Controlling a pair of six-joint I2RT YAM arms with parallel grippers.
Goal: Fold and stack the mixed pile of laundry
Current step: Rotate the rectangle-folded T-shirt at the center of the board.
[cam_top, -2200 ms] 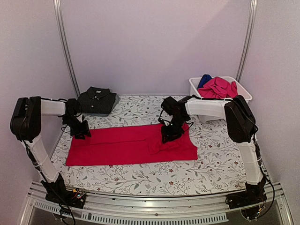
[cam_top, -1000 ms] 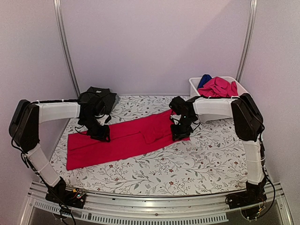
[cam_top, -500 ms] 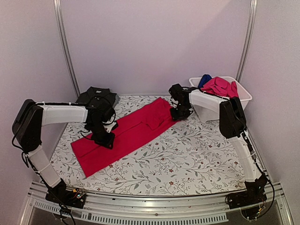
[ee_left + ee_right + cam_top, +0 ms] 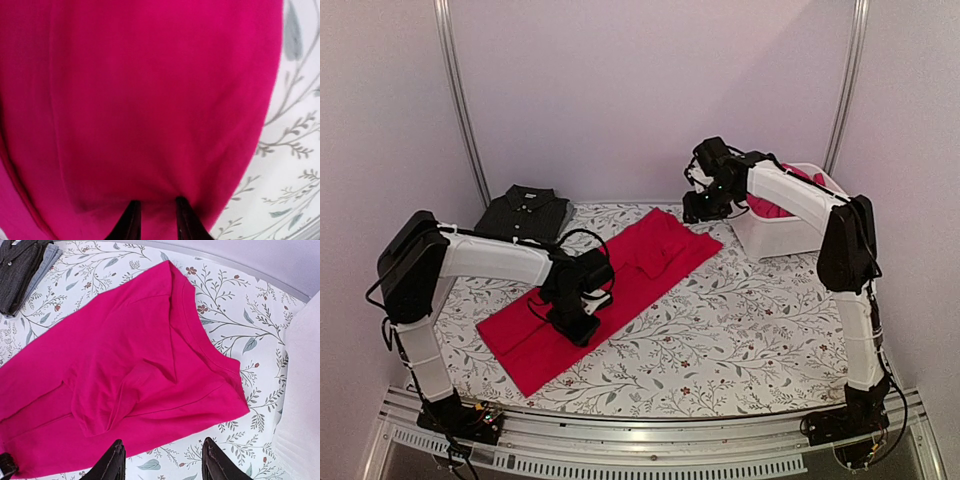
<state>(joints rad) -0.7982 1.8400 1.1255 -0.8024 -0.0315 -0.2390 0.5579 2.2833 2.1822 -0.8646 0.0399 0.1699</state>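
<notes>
The red tee lies flat on the floral cloth that covers the tabletop. It is a long folded strip running diagonally from the lower left of the overhead frame up toward its centre. The neck end is at the top, and a sleeve is folded in over the body.

The left gripper is down on the lower half of the tee. In its wrist view its jaws stand close together with their tips against the red cloth; I cannot tell whether any fabric is pinched.

The right gripper is above the neck end, with its jaws spread wide and grasping nothing.

The folded charcoal polo sits at the upper left. The white tub at the upper right holds a magenta garment, partly hidden by the right arm.
</notes>
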